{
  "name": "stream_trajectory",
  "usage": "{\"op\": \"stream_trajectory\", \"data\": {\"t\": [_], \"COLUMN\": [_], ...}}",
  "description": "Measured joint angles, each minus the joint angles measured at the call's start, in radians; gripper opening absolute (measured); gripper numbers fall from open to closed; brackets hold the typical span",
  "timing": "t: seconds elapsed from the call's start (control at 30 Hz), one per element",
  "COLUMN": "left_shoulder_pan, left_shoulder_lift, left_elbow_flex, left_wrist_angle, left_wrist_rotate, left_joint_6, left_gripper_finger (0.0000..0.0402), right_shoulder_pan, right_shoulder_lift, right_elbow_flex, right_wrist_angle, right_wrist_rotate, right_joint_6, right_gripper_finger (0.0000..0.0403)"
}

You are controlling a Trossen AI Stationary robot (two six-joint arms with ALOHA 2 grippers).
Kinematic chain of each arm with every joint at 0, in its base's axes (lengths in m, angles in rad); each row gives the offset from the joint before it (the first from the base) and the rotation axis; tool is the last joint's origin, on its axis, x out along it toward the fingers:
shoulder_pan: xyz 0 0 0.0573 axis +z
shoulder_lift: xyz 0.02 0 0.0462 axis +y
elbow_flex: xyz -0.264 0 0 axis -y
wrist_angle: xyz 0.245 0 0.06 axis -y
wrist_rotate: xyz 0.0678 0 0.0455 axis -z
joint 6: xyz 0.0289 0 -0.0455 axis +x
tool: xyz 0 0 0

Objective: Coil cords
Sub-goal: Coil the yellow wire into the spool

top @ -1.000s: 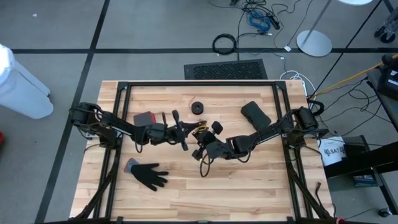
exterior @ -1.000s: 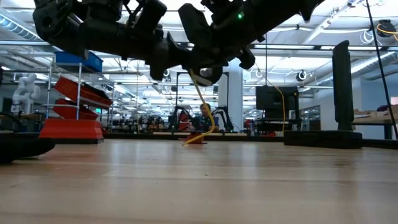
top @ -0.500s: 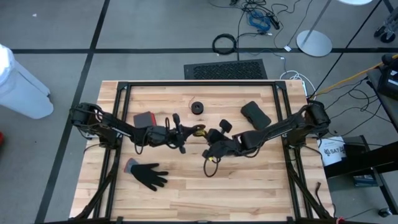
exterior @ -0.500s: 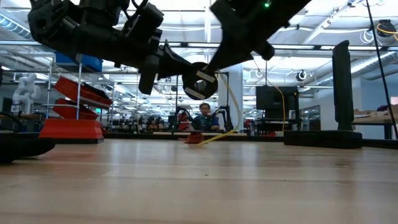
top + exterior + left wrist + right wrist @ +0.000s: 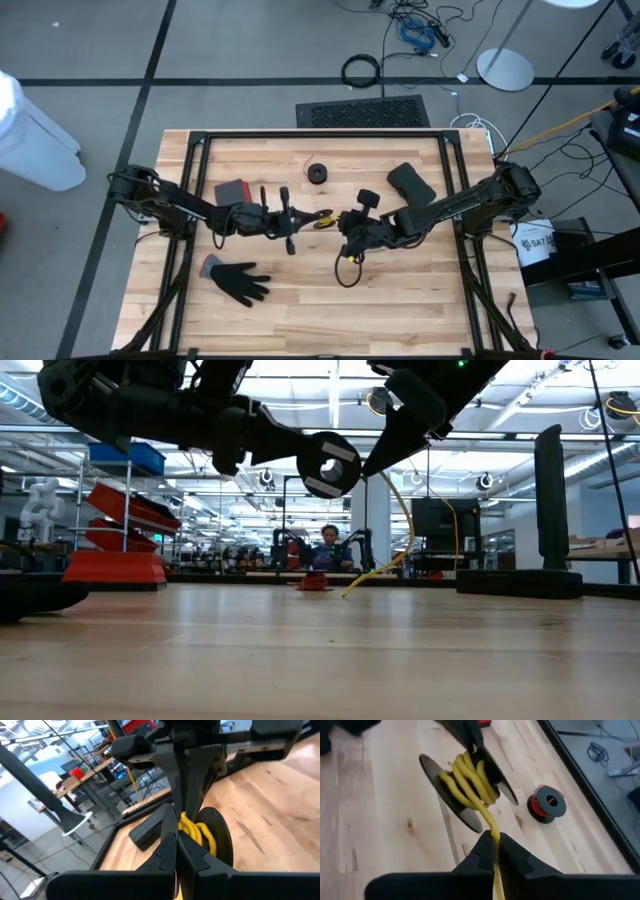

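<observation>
High view: both end effectors closed, left [image 5: 290, 222] on spool [image 5: 465, 790], right [image 5: 347, 228] on yellow cord [image 5: 492, 827]; black glove [image 5: 238, 279] nearby.

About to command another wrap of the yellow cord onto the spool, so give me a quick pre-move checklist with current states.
1. Left tool shut on the spool: ok.
2. Right tool shut on the yellow cord: ok.
3. Several turns already sit between the spool's discs: ok.
4. Cord runs straight from spool to right tool, no snag: ok.
5. Free tail trails loose on the table, away from the glove: ok.
6. Remaining tail free of knots: cannot tell.
</observation>
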State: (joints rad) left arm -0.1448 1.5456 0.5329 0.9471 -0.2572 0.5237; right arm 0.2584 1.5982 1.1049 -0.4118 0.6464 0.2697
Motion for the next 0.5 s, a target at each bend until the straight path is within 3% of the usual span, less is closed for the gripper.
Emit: {"op": "stream_trajectory", "data": {"t": [0.5], "left_shoulder_pan": [-0.001], "left_shoulder_lift": [-0.129], "left_elbow_flex": [-0.001], "left_wrist_angle": [-0.009], "left_wrist_rotate": [0.134], "left_joint_6": [-0.135], "left_gripper_finger": [0.0], "right_shoulder_pan": [0.01], "right_shoulder_lift": [0.002], "right_elbow_flex": [-0.006], "right_wrist_angle": [-0.06], "right_wrist_rotate": [0.015], "right_joint_6": [-0.053], "right_gripper_finger": [0.003]}}
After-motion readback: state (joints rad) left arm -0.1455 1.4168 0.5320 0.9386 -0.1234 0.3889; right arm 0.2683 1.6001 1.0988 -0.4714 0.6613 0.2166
